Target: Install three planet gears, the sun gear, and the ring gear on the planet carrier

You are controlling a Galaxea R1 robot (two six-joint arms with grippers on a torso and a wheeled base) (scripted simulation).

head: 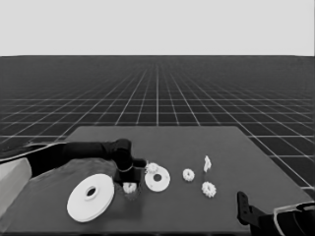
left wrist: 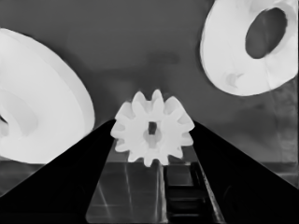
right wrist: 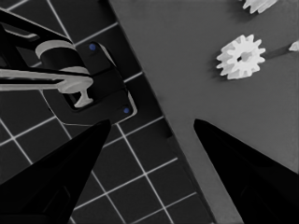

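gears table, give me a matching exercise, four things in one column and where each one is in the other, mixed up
Things
1. larger round part
2. smaller round part
3. thin white piece
4. left gripper

Places
A. at the table's far right among the parts, beyond two loose gears
B. between the two round parts, fingers either side of a small gear
C. nearest the table's left end
D. mid-table, a small gear at its far left edge

Pairs: 1-C, 2-D, 3-A, 4-B
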